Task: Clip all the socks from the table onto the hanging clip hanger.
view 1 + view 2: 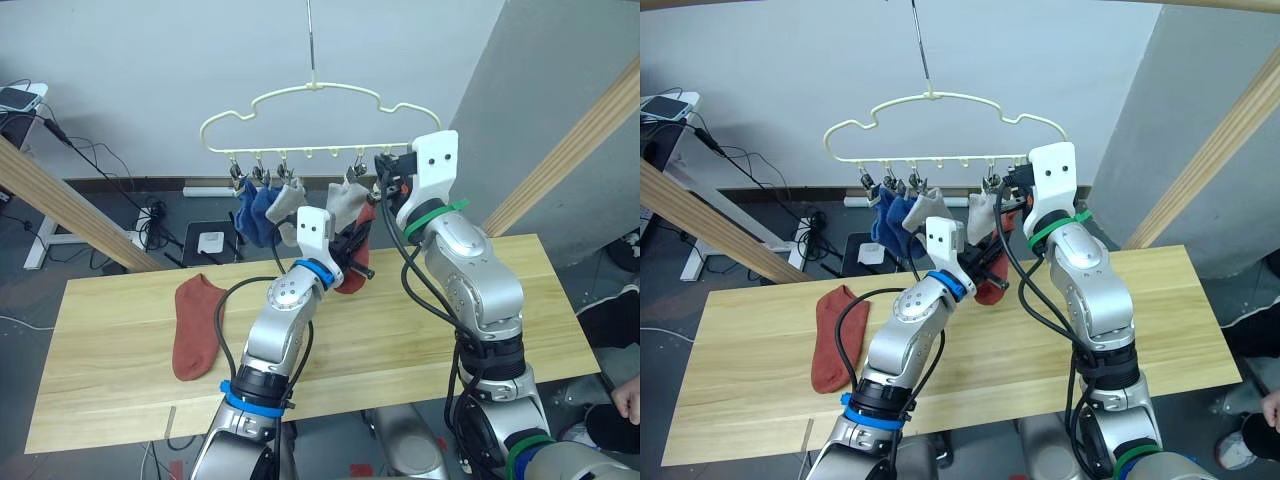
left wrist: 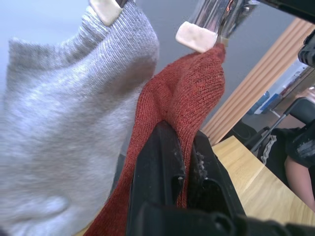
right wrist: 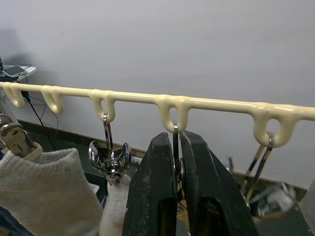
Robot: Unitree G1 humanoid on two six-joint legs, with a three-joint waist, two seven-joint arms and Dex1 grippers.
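The thin pale-yellow wire clip hanger with a wavy top (image 1: 310,120) hangs by its long metal hook above the far edge of the long light-wood plank table (image 1: 480,330); along its lower bar runs a row of small metal clips, and four socks dangle from them: two blue ankle socks (image 1: 256,212) at the left, then one light grey sock (image 1: 291,208), then a second light grey sock (image 1: 346,203) further right; a rust-red ankle sock (image 2: 172,103) hangs at the right of these, its top edge nipped in a metal clip with pale pads (image 2: 206,24), just beside the grey one.

The left gripper (image 2: 183,162) is raised in front of the hanging row, its two black fingers pressed together on the rust-red sock partway down its length; the fabric shows squeezed between them in the left wrist view.

The right gripper (image 3: 178,172) is lifted to the hanger's bar at the right end of the row; its black fingers are closed on the thin metal stem of a clip (image 3: 174,147) hanging from a loop of the yellow bar, other clips dangling to either side.

A second rust-red sock (image 1: 196,325) lies flat on the left part of the table, well apart from both arms; part of a seated person (image 2: 295,162) shows beyond the table's right end.
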